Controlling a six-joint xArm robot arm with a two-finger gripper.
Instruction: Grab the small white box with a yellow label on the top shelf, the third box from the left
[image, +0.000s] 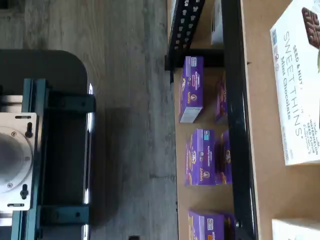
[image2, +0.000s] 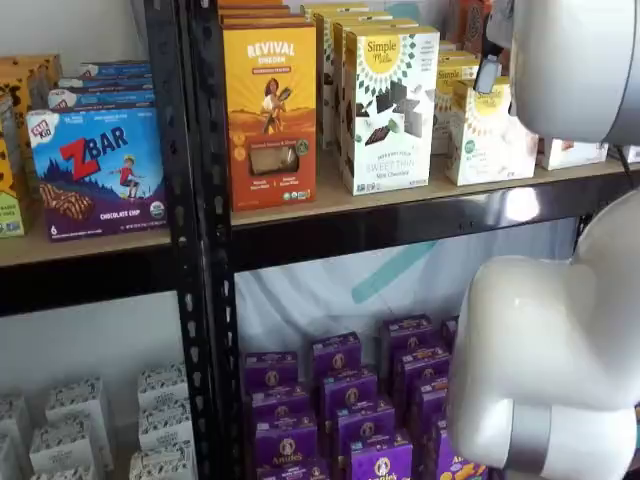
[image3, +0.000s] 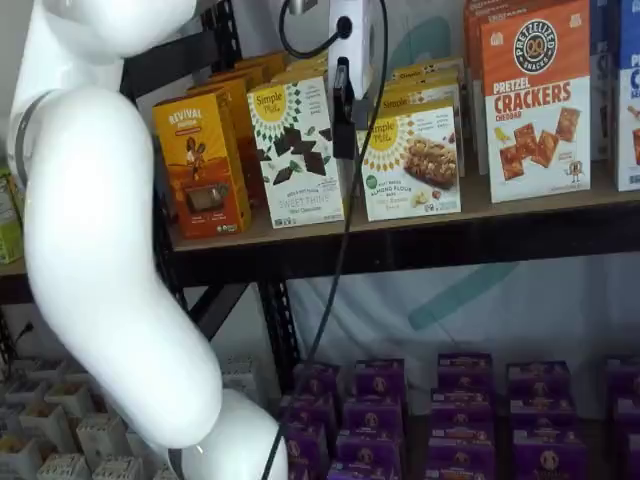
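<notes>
The small white box (image3: 410, 160), with a yellow sunburst and a yellow top, stands on the top shelf (image3: 500, 207) between a taller white Sweet Thins box (image3: 295, 150) and an orange-and-white crackers box (image3: 535, 100). It also shows in a shelf view (image2: 485, 135), partly behind the white arm. My gripper (image3: 343, 140) hangs in front of the shelf, over the gap between the taller box and the small white box. Only one black finger shows, side-on, so I cannot tell if it is open. It holds nothing that I can see. The wrist view shows the Sweet Thins box (image: 300, 85) and the shelf's black beam (image: 240, 125).
An orange Revival box (image3: 200, 165) stands left of the Sweet Thins box. Purple boxes (image3: 455, 420) fill the lower level. A black perforated upright (image2: 200, 250) bounds the bay on the left, with Zbar boxes (image2: 100, 170) beyond it. The white arm (image3: 100, 250) fills the left foreground.
</notes>
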